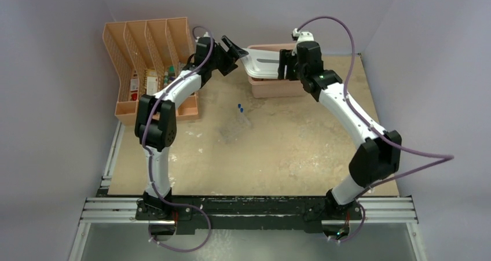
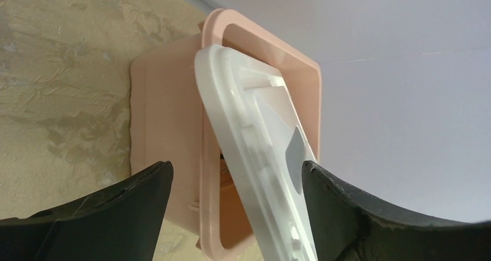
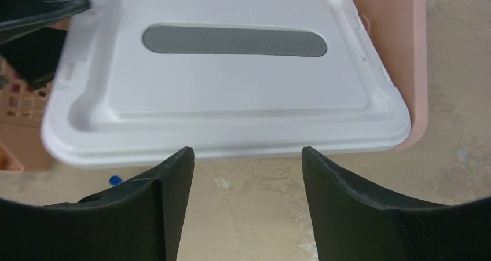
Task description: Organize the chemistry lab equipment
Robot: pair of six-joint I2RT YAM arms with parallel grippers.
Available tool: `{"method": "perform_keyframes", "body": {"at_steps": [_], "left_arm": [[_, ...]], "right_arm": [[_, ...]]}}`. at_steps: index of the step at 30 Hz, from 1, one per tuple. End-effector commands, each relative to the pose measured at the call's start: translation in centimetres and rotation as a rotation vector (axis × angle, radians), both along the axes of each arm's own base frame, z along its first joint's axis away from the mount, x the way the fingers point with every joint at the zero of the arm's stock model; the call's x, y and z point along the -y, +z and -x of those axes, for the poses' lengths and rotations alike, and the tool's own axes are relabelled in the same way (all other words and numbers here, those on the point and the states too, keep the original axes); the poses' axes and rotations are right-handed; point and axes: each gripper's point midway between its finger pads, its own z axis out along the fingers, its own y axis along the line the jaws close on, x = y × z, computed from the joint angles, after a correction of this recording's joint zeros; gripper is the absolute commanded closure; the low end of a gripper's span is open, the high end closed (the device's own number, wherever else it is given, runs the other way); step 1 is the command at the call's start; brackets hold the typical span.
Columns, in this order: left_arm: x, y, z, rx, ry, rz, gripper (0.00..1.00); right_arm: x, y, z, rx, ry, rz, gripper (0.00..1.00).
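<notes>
The flat white lid (image 1: pixel 267 60) lies askew on an open pink box (image 1: pixel 278 89) at the back, overhanging its left side. My left gripper (image 1: pixel 240 51) is open at the lid's left corner. In the left wrist view the lid (image 2: pixel 249 116) runs edge-on between the wide jaws of that gripper (image 2: pixel 237 174), close to the right finger. My right gripper (image 1: pixel 284 64) is open and empty, hovering just in front of the lid (image 3: pixel 231 81). Two blue-capped clear vials (image 1: pixel 239 106) lie on the table, with a clear piece (image 1: pixel 244 121) beside them. One blue cap (image 3: pixel 116 180) shows in the right wrist view.
A pink slotted file organizer (image 1: pixel 133 47) stands at the back left with small items (image 1: pixel 153 78) in its compartments. The pink box (image 2: pixel 168 99) sits against the back wall. Walls close in on both sides and behind.
</notes>
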Motion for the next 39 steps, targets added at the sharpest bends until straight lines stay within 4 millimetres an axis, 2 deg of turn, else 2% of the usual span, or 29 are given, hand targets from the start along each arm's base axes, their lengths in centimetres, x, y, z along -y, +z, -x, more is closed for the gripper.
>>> {"method": "perform_keyframes", "body": {"at_steps": [1, 5, 10, 13, 16, 21, 25, 29, 34, 37, 39], "left_arm": [[-0.3, 4.7, 1.4, 0.107, -0.041, 0.006, 0.19], [-0.2, 4.1, 2.5, 0.095, -0.065, 0.014, 0.21], [0.2, 3.0, 3.6, 0.066, -0.098, 0.052, 0.34], [0.5, 2.5, 3.7, 0.059, -0.102, 0.071, 0.39], [0.8, 2.0, 3.4, 0.052, -0.118, 0.073, 0.42], [0.9, 2.9, 2.8, 0.096, -0.121, 0.055, 0.45], [1.1, 2.4, 1.8, 0.095, -0.129, 0.029, 0.61], [1.1, 2.2, 0.3, 0.11, -0.109, 0.006, 0.72], [0.9, -0.3, -1.1, 0.061, -0.095, -0.064, 0.8], [0.6, -2.3, -1.2, 0.018, -0.095, -0.119, 0.86], [0.0, -3.5, -1.0, -0.01, -0.085, -0.165, 0.86]], "right_arm": [[0.7, -0.6, -2.1, -0.032, -0.095, 0.021, 0.29], [0.8, -2.7, -2.5, -0.086, -0.081, 0.083, 0.27], [1.0, -4.3, -2.3, -0.12, -0.076, 0.111, 0.27], [0.4, -4.9, -1.8, -0.145, -0.05, 0.092, 0.27], [0.9, -4.7, -2.3, -0.141, -0.085, 0.102, 0.27], [2.9, -4.9, -3.6, -0.114, -0.195, 0.167, 0.28], [4.7, -3.8, -4.6, -0.085, -0.252, 0.197, 0.28], [6.5, -2.7, -5.6, -0.062, -0.278, 0.188, 0.3], [7.7, -2.9, -6.0, -0.056, -0.282, 0.213, 0.34], [8.9, -2.8, -5.9, -0.049, -0.315, 0.215, 0.36], [9.8, -2.8, -5.9, -0.052, -0.34, 0.22, 0.36]]}}
